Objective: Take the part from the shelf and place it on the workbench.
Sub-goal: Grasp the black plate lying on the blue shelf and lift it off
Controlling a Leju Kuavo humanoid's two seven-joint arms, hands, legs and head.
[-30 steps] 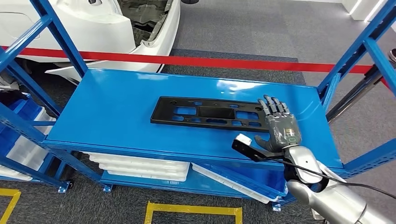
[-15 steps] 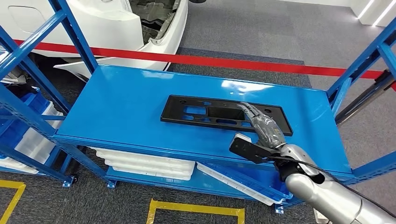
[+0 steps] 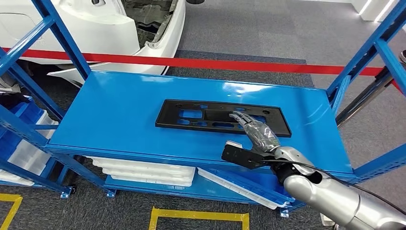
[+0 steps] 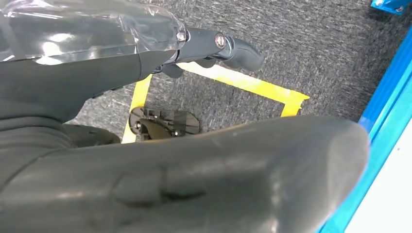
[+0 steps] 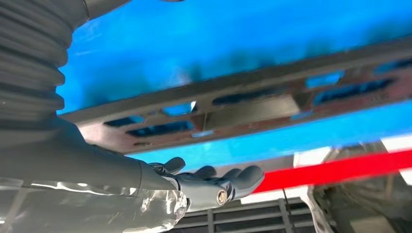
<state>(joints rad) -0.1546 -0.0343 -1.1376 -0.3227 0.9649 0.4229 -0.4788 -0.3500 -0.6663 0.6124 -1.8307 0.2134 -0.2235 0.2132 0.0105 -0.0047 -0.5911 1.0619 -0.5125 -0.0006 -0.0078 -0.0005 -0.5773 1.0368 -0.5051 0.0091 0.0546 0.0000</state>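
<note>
The black part (image 3: pixel 222 117) lies flat on the blue shelf (image 3: pixel 119 115); white trays (image 3: pixel 143 170) sit on the level below. The right hand (image 3: pixel 256 132) reaches over the part, fingers straight and apart, holding nothing. The left hand (image 4: pixel 145 145) hangs above the floor, fingers loose, empty

I can read no text, label, brand or number anywhere here; I see nothing legible on any surface in my head or wrist views.
</note>
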